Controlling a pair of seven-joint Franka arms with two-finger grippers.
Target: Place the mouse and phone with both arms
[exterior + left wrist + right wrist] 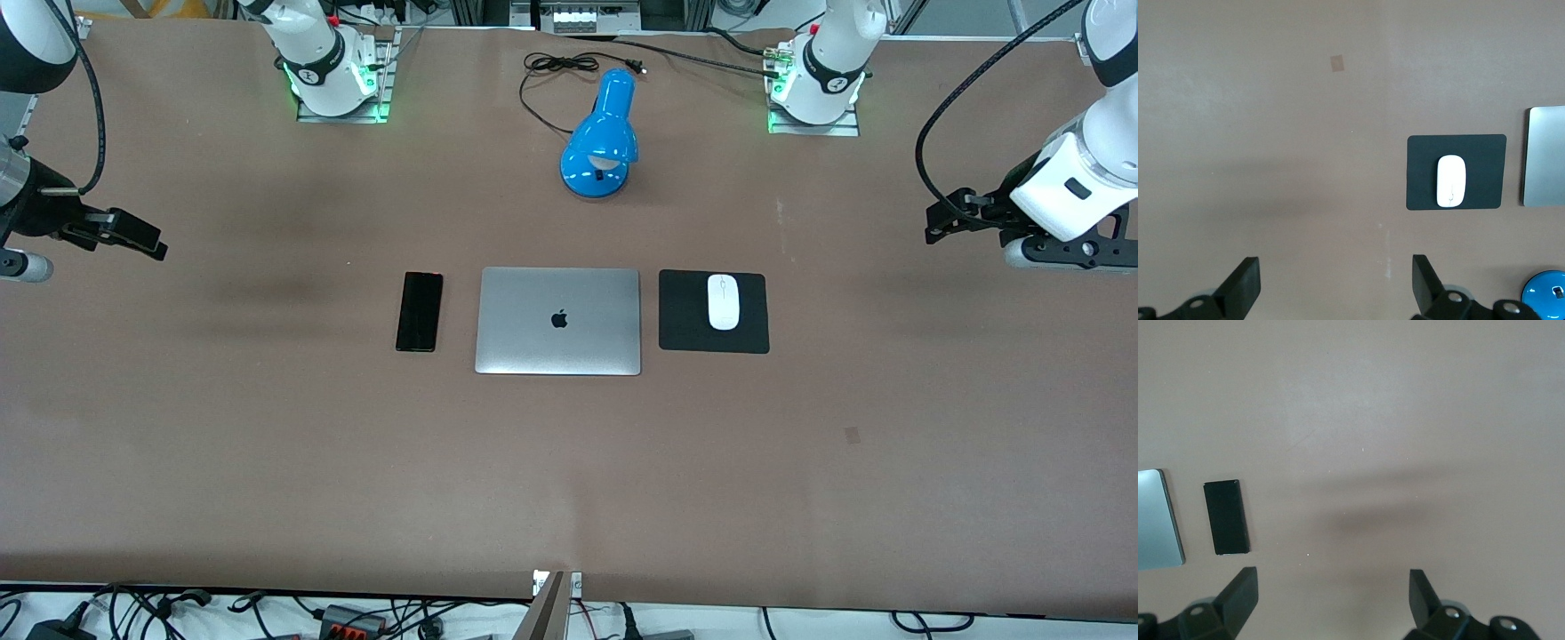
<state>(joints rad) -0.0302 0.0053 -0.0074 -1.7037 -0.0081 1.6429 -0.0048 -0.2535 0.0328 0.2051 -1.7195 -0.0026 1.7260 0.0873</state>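
Nearest us lay the laptop (pixel 557 321), the phone (pixel 419 312) and mouse (pixel 723 302) beside it, slick and best pinched across their sides, while the left pincer (pixel 1335 285) and right pincer (pixel 1333 600) hovered wide open, empty.

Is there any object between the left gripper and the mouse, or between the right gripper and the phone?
Nothing visible. Only bare table lies between the open left gripper and the mouse on its mouse pad, and between the open right gripper and the phone.
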